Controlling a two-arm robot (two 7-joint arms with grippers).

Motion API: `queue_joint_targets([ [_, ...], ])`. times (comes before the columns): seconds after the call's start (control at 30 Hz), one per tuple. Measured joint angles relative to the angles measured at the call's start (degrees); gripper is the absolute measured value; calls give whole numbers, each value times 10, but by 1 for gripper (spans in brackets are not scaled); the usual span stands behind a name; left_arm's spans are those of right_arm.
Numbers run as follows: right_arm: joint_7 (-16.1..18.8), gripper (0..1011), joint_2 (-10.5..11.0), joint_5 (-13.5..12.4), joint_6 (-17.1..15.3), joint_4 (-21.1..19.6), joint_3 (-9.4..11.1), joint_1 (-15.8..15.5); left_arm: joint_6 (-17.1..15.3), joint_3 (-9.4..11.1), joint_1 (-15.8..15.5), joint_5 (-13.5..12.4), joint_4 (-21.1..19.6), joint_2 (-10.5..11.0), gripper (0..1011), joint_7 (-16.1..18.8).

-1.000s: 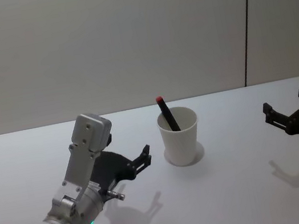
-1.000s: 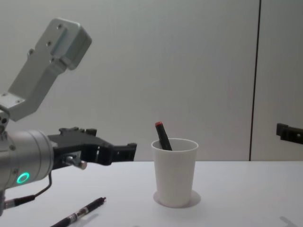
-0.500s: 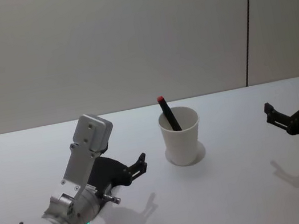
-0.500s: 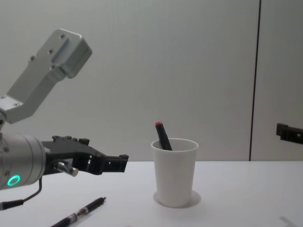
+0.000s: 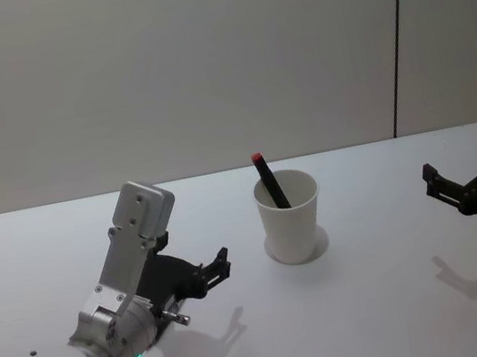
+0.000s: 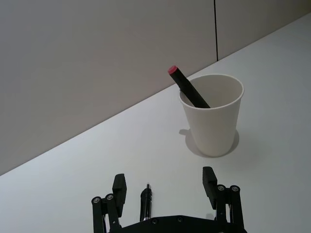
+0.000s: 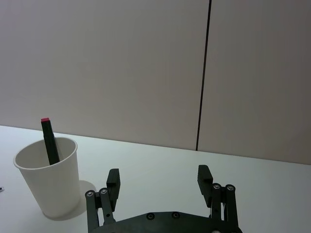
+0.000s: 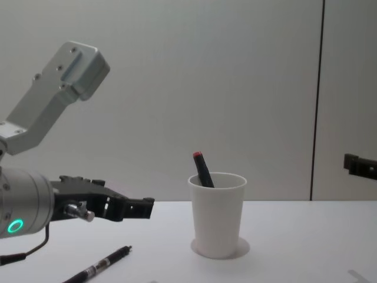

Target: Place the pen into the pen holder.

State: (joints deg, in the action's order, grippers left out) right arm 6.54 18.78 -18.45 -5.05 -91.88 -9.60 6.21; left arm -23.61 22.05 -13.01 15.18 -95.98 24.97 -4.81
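Silver-grey left arm (image 5: 131,253) with a green ring light (image 8: 15,226), black jaws.

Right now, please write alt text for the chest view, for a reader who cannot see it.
A white paper cup stands at centre with a red-tipped pen leaning inside. The open left gripper hovers left of it, above a second pen lying on the table; the right gripper sits at the right edge.

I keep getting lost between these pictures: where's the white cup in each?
Head: cup at centre.
Chest: cup low, at centre.
Left wrist: cup beyond the open left gripper.
Right wrist: cup beside the open right gripper, farther off.
Shared landmark: the red-tipped pen standing in it.
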Motion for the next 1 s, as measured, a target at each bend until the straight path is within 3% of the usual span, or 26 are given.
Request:
queue_joint_targets([
  [0.53, 0, 1002, 0, 0, 0, 0, 0, 0, -51, -7, -2, 21, -4, -5, 1003, 8],
  [1.0, 0, 1002, 0, 0, 0, 0, 0, 0, -78, -11, 1, 24, -4, -3, 1003, 3],
])
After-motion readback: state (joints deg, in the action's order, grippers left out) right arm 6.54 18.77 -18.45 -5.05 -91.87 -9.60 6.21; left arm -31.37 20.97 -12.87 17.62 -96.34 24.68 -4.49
